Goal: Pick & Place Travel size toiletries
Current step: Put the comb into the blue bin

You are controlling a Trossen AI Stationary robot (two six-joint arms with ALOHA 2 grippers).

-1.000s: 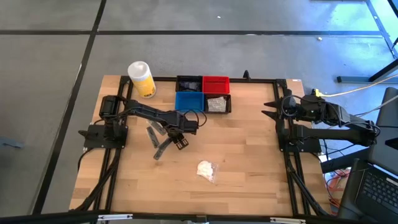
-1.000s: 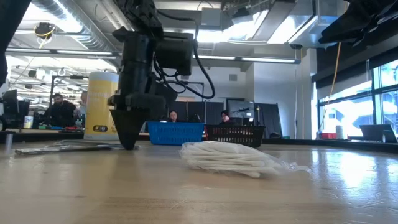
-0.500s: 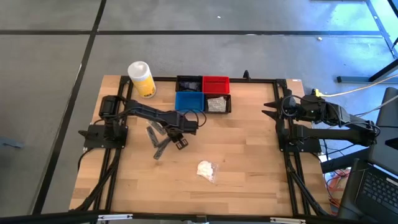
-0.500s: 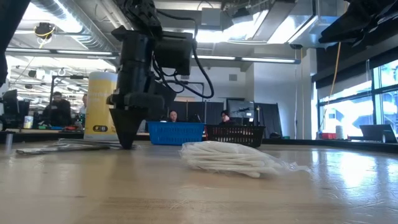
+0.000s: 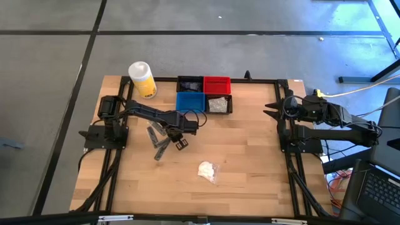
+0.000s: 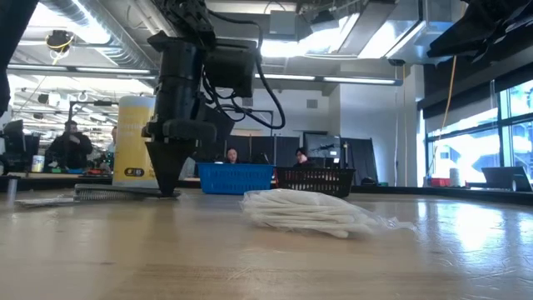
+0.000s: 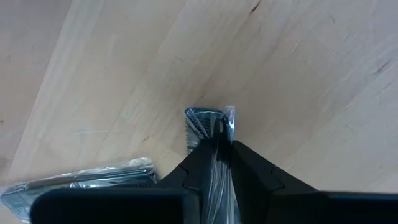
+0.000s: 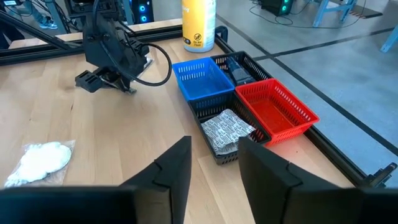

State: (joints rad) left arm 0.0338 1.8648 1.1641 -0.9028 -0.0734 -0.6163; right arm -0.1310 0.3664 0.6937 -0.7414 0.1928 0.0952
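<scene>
While packet-filled, front black bin (image 8: pixel 225 138) beside empty blue (image 8: pixel 200 77)

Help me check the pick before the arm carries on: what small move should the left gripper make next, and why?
Probably a short straight lift. In the left wrist view the left gripper has its fingers pinched on the flat dark crinkly toiletry packet, which lies on the wooden table. A second dark packet lies close beside it, so rising before travelling should avoid dragging it. The right gripper waits open at the table's right edge.
</scene>
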